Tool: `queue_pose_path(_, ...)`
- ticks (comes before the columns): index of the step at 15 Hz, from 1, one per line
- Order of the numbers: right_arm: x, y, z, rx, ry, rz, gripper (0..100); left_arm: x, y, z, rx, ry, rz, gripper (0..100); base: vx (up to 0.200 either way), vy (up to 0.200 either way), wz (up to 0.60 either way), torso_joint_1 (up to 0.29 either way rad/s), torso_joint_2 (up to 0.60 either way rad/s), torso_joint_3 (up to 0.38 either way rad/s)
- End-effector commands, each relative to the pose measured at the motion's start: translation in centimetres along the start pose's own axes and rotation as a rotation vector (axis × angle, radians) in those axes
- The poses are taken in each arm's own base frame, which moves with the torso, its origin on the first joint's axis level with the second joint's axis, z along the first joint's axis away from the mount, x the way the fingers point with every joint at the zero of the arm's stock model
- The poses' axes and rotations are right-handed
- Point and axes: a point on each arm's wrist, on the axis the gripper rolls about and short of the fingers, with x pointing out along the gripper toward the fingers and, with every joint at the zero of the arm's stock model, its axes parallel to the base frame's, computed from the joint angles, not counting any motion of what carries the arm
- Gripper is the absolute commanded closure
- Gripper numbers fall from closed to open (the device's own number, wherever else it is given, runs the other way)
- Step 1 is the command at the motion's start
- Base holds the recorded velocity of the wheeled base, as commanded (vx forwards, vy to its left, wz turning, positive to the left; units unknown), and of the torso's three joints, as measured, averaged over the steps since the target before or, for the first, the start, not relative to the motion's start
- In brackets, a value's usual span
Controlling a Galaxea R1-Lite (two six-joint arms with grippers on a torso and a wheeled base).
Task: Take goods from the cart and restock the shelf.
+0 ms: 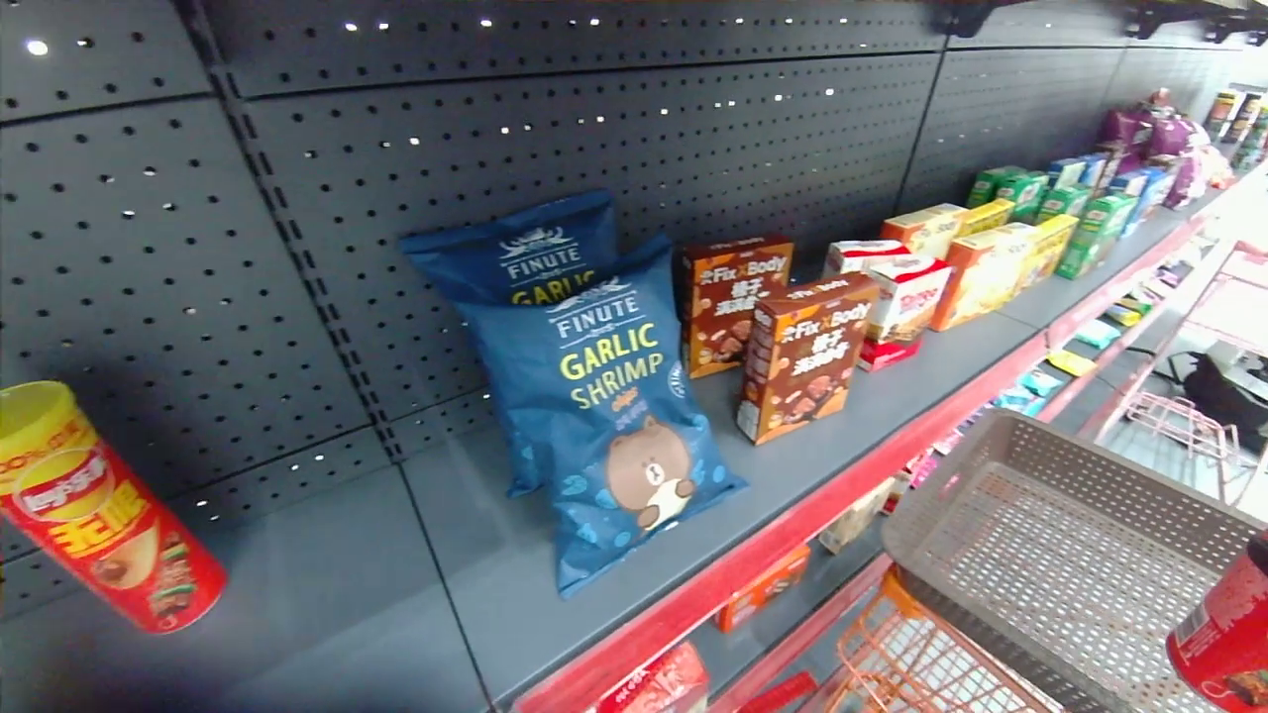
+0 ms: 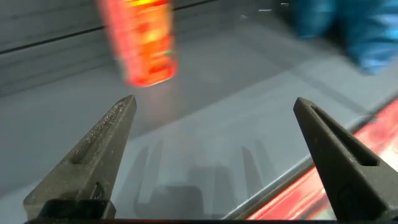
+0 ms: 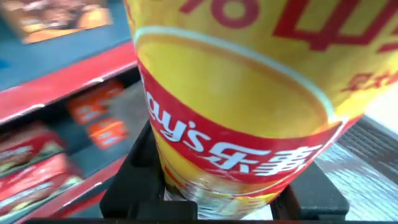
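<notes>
Two tools, two states: my left tool point(image 2: 212, 102) hangs released, jaws spread wide over the shelf point(image 2: 236, 130), with a red-and-yellow chip can point(image 2: 142, 43) just ahead of its tips. My right tool point(image 3: 217, 186) is clenched around a second chip can point(image 3: 236, 112), the grey basket point(image 1: 1040, 555) close beside it

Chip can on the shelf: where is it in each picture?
Head view: chip can at far left, on the grey shelf.
Left wrist view: same can, beyond the open left gripper.
Right wrist view: a second can instead, held by the right gripper.
Shared landmark: the shelf's red front edge.
</notes>
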Motion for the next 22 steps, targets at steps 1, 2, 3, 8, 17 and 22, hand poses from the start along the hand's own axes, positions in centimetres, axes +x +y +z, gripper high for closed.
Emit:
queue_pose_path(1, -0.7, -0.1, -0.2, 0.002, -0.023, -0.005, 100, 0.0, 0.0, 0.0, 0.000, -0.001, 0.001, 0, 0.000, 0.000, 0.60, -0.002, 0.00, 0.007)
queue_pose_path(2, -0.7, -0.1, -0.3, 0.002, -0.021, -0.008, 100, 0.0, 0.0, 0.0, -0.001, -0.001, 0.001, 0, 0.000, 0.000, 0.60, 0.007, 0.00, -0.002)
queue_pose_path(3, -0.9, -0.1, -0.3, 0.003, -0.031, -0.012, 100, 0.0, 0.0, 0.0, -0.001, -0.001, 0.001, 0, 0.000, 0.000, 0.60, -0.002, 0.00, 0.002)
queue_pose_path(8, -3.0, 0.1, 0.2, -0.003, -0.157, 0.117, 100, 0.0, 0.0, 0.0, 0.000, -0.001, 0.001, 0, 0.000, 0.000, 0.24, 0.000, 0.00, 0.002)
queue_pose_path(17, -6.8, 0.4, -2.3, -0.149, -0.181, 0.291, 100, 0.0, 0.0, 0.0, -0.001, -0.001, 0.001, 0, 0.000, 0.000, 0.27, 0.001, 0.00, 0.001)
queue_pose_path(22, -8.5, 0.1, -2.1, -0.104, -0.259, 0.409, 100, 0.0, 0.0, 0.0, 0.000, -0.001, 0.001, 0, 0.000, 0.000, 0.00, 0.000, 0.00, 0.000)
